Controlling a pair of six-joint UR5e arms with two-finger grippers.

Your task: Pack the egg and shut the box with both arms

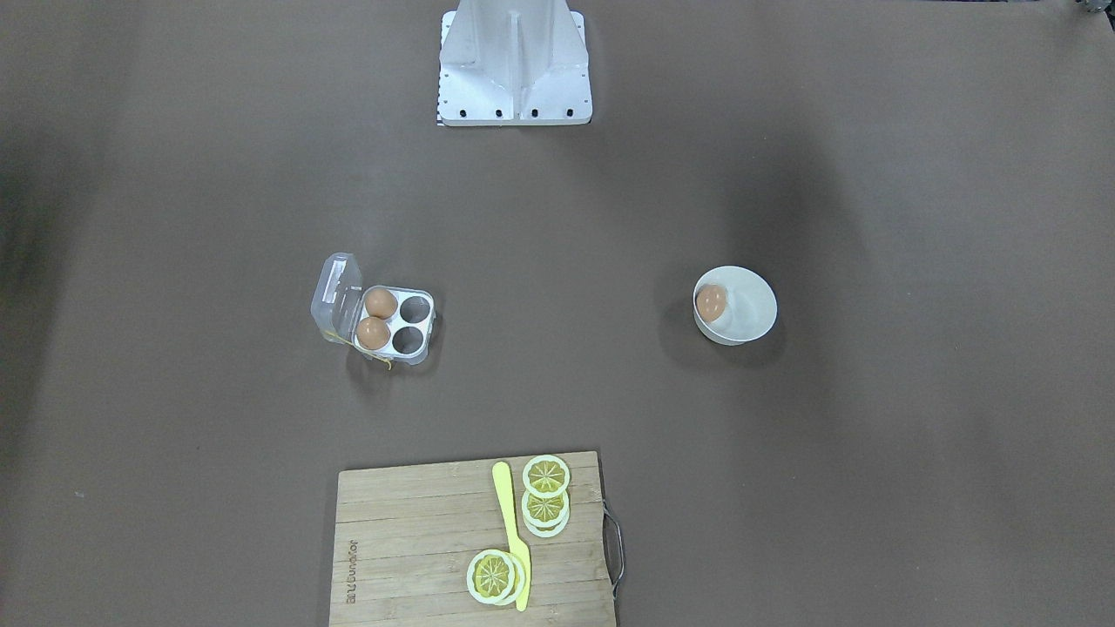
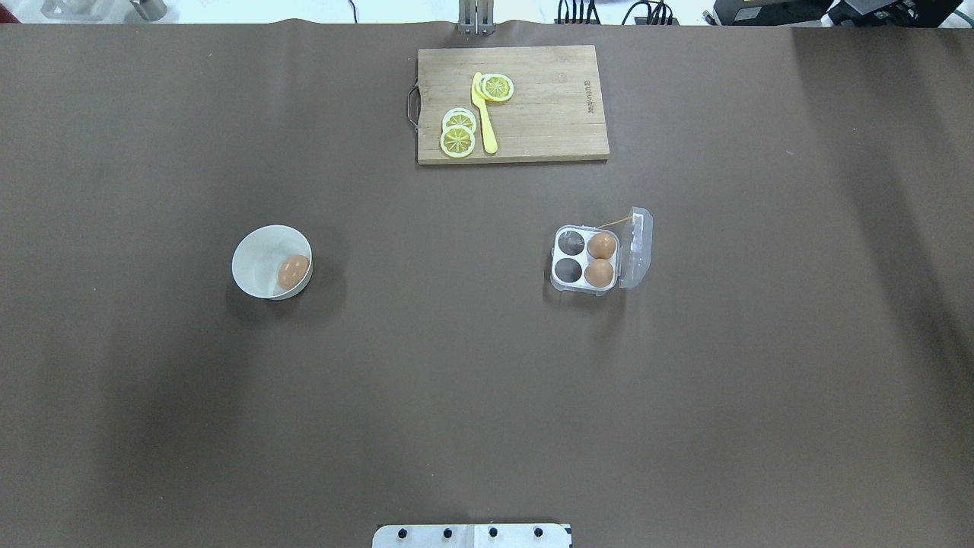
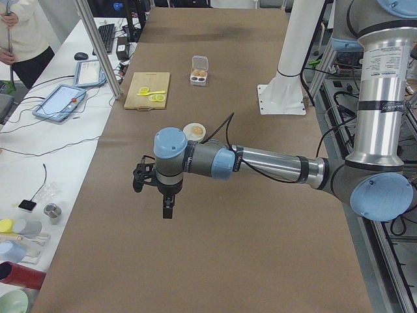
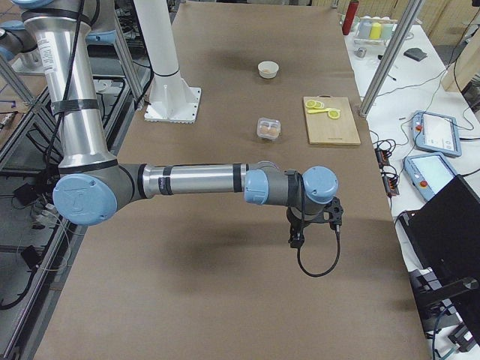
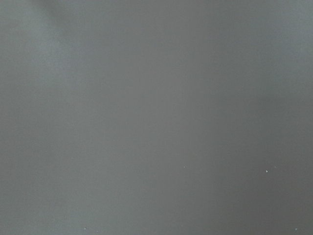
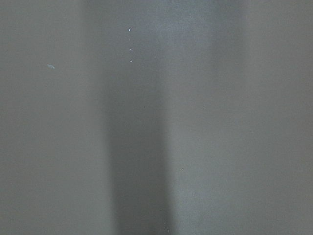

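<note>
Left gripper (image 3: 167,212) hangs fingers-down from its outstretched arm over bare brown table (image 1: 557,218), touching nothing. It shows only from the side, so I cannot tell whether its fingers are apart or together. The right gripper (image 4: 296,241) hangs the same way over the table's right end, also clear of everything, and its finger state cannot be told either. Both wrist cameras show only blurred table surface.

The egg (image 2: 294,272) lies in a round white bowl (image 2: 255,255) on the robot's left half of the table, resting against the bowl's right inner wall. The box (image 2: 584,260) sits well apart from it on the right half. Its clear lid (image 2: 638,247) is swung open to the right, and a yellow string (image 2: 613,222) trails off its far side. Two brown eggs (image 2: 601,245) fill the two cells beside the lid; the two left cells are unfilled.

At the table's far edge a wooden cutting board (image 2: 548,114) carries lemon slices (image 2: 457,140) and a yellow knife (image 2: 485,122). A white stand (image 1: 514,61) is at the near edge.
</note>
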